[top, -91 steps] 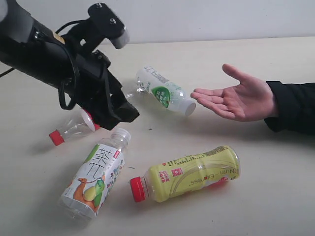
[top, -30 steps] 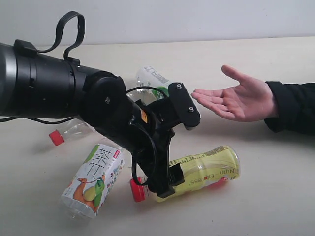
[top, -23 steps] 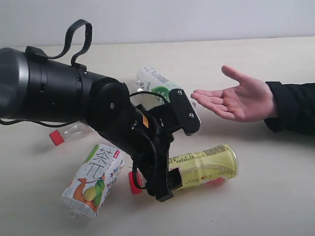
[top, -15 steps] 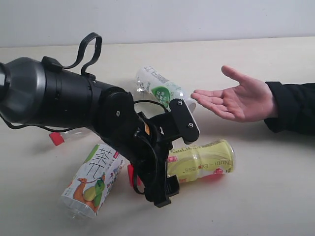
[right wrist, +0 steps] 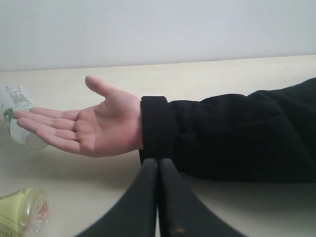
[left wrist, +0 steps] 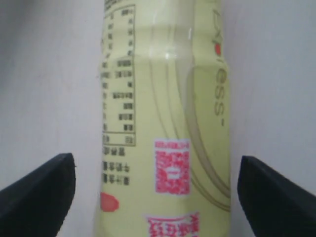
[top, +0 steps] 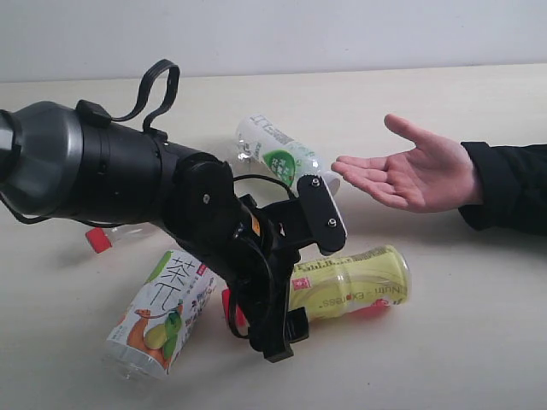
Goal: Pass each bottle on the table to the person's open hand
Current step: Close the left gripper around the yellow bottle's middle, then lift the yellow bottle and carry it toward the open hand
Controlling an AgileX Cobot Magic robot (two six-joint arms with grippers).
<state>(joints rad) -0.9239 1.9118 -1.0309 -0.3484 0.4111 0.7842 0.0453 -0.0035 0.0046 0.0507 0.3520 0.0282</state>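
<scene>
The yellow-green bottle lies on its side on the table, its red cap half hidden by my left gripper. That gripper is open and straddles the bottle near its cap end. In the left wrist view the bottle fills the space between the fingers, with a narrow gap on each side. The tea-label bottle, the clear red-capped bottle and the white-green bottle also lie flat. The person's open hand waits palm up. My right gripper is shut and empty, close to the person's sleeve.
The person's black sleeve rests on the table at the right. My left arm's thick black body covers much of the clear bottle. In the right wrist view, the white-green bottle lies just beyond the fingertips of the hand.
My left gripper has settled lower around the yellow-green bottle. The bottle has shifted a little, its cap end moving left and away from the table's front.
</scene>
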